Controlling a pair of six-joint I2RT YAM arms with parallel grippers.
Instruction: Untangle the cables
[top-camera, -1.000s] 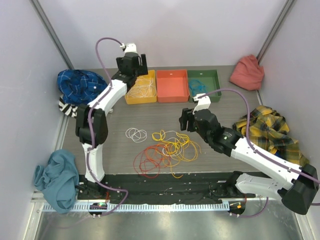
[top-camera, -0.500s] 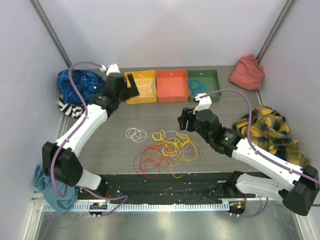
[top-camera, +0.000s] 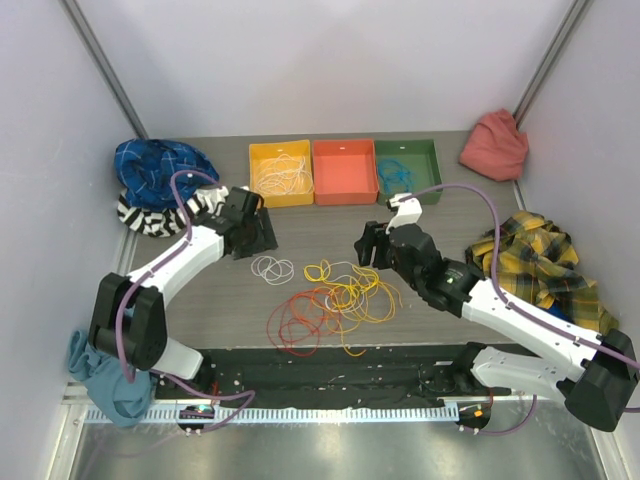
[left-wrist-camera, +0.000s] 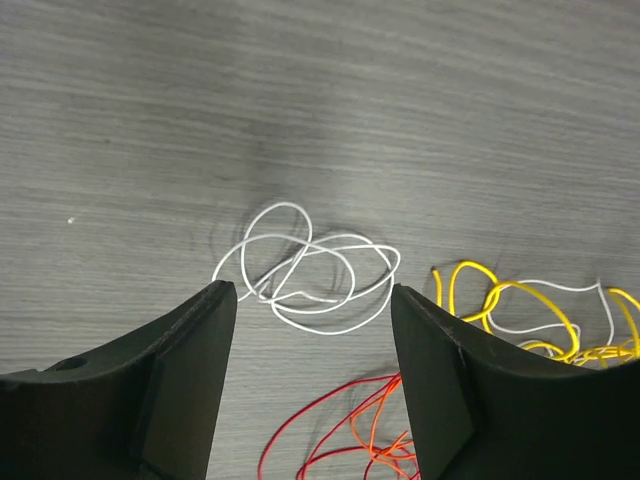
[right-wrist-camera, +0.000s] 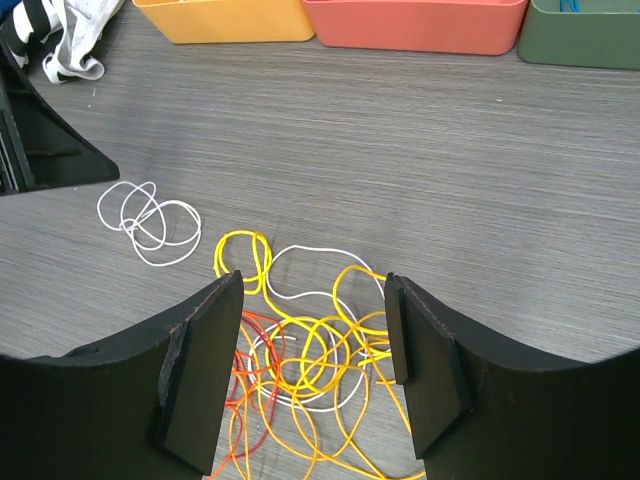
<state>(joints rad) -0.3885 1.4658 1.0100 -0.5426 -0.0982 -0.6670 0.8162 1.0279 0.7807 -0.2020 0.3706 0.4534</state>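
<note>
The cables lie mid-table. A loose tangle (top-camera: 335, 300) of yellow, orange, red and white loops sits beside a small separate white coil (top-camera: 272, 268). My left gripper (top-camera: 262, 236) hangs open just behind that white coil (left-wrist-camera: 290, 275), and its jaws (left-wrist-camera: 310, 300) hold nothing. My right gripper (top-camera: 366, 246) is open at the tangle's far right side. In the right wrist view the yellow and orange loops (right-wrist-camera: 320, 350) show between its empty jaws (right-wrist-camera: 312, 290). The white coil (right-wrist-camera: 150, 222) lies to the left there.
Three bins stand at the back: yellow (top-camera: 254, 172) holding white cables, orange-red (top-camera: 344, 172), and green (top-camera: 430, 170) holding a blue cable. Cloths lie around: blue (top-camera: 160, 168), striped (top-camera: 140, 214), teal (top-camera: 105, 360), red (top-camera: 495, 145), plaid (top-camera: 540, 265).
My left arm has swung from over the yellow bin forward and down to the white coil, its jaws narrowing somewhat. The right arm has barely moved.
</note>
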